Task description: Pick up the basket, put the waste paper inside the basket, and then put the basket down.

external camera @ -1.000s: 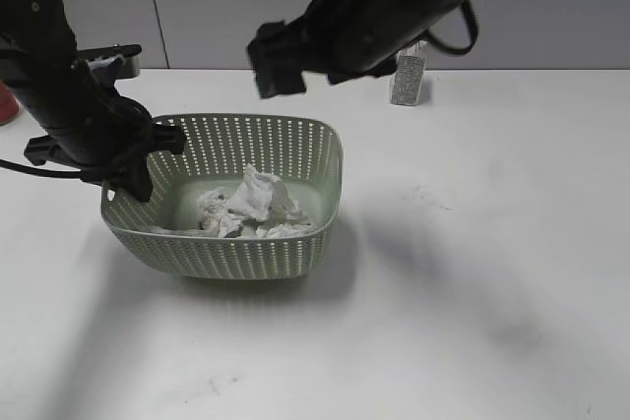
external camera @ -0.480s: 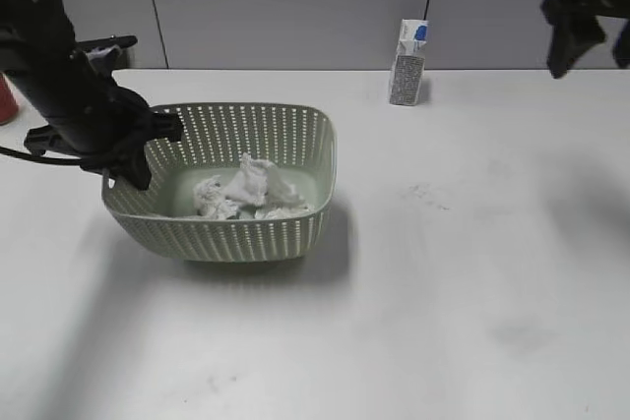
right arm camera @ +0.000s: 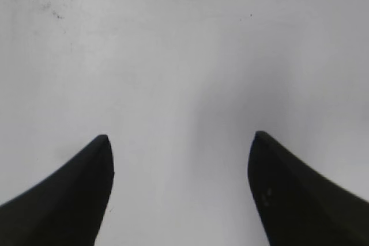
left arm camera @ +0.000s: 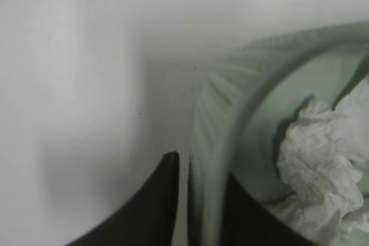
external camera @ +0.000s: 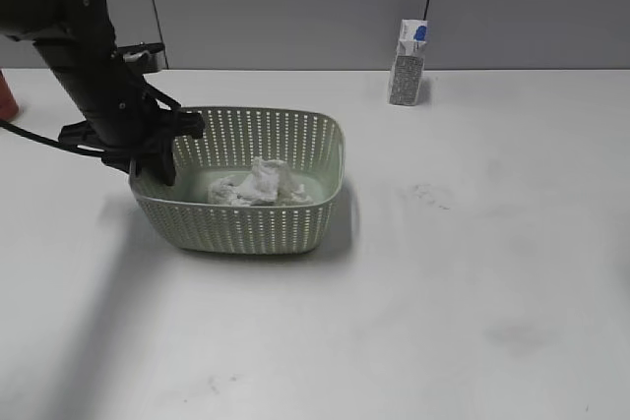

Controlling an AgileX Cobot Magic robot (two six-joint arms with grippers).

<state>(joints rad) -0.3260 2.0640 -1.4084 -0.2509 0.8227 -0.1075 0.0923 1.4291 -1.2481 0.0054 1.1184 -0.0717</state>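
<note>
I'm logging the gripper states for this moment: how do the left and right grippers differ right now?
The left gripper is partly open, letting go of the basket, one finger either side of its left wall; the right gripper is open and holds nothing. The left gripper looks down on the basket and the waste paper; the right gripper looks down on bare table only. The left gripper shows in the exterior view; the right gripper does not. Both have dark fingers.

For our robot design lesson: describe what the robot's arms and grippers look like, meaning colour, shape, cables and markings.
The left arm is matt black and chunky, with a thin black cable looping off its side. No markings or labels show. The left gripper has dark, smooth fingers tapering to points. The right gripper has two black, blade-like fingers, broad at the base and narrowing to rounded tips. The right arm itself is out of view.
</note>
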